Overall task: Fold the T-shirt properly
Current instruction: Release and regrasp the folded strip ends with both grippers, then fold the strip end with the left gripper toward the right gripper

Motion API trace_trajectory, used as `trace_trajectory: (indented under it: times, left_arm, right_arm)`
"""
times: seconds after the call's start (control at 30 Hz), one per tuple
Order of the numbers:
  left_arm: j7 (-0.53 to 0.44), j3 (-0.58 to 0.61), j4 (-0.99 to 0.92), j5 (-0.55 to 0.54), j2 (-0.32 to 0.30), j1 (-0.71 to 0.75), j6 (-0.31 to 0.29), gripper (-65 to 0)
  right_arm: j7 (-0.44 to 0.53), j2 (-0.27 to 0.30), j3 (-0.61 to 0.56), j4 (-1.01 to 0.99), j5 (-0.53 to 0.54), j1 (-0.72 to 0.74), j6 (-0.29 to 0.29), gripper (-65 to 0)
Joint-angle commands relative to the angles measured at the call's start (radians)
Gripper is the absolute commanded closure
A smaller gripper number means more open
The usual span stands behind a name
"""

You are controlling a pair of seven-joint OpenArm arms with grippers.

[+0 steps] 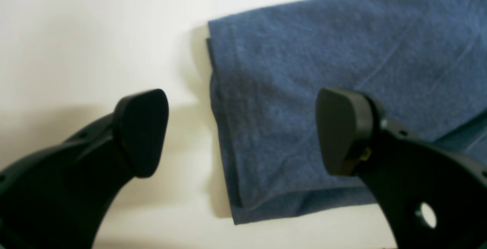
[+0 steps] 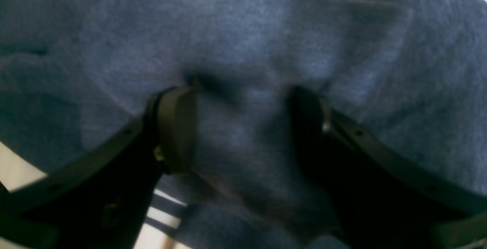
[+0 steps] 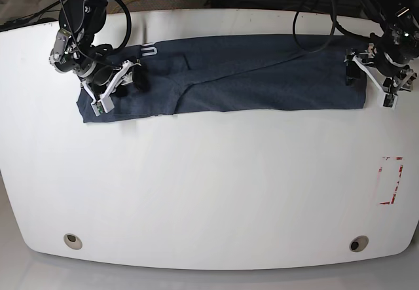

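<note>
T-shirt [image 1: 342, 89] in the left wrist view is dark blue heathered cotton, doubled over, its layered end edge lying flat on the white worktop [image 1: 95, 32]. The left gripper [image 1: 243, 131] hangs over that edge with jaws spread wide and nothing between them.

In the right wrist view, the right gripper [image 2: 243, 127] stands partly open with its fingers at the cloth; whether any fabric is truly pinched between them I cannot tell.

From the base view, the shirt lies as a long band along the worktop's far edge, already folded lengthwise. The step in hand looks like the crosswise fold; next, both ends need a firm pinch through all layers
</note>
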Motion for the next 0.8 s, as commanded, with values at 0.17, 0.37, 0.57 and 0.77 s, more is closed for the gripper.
trace_trajectory:
  times: [0.17,0.37,0.57,0.77]
  left_arm:
    - [-0.013,-0.100,-0.201,-0.112,-0.059,-0.006,-0.001,-57.4]
    - [-0.013,-0.097,-0.304,-0.249,-0.101,0.029,-0.001,-57.4]
    - [-0.006,0.022,-0.357,-0.402,-0.127,0.068,-0.001,-56.7]
    - [-0.006,0.043,-0.368,-0.445,-0.125,0.072,-0.001,-42.8]
  right_arm:
    - [-0.044,0.005,0.002,-0.005,-0.063,-0.002,-0.010,-37.9]
    - [-0.044,0.005,0.002,-0.005,-0.061,-0.002,-0.010,-37.9]
    - [-0.044,0.005,0.002,-0.003,-0.055,-0.002,-0.010,-37.9]
    - [-0.044,0.005,0.002,-0.003,-0.055,-0.002,-0.010,-37.9]
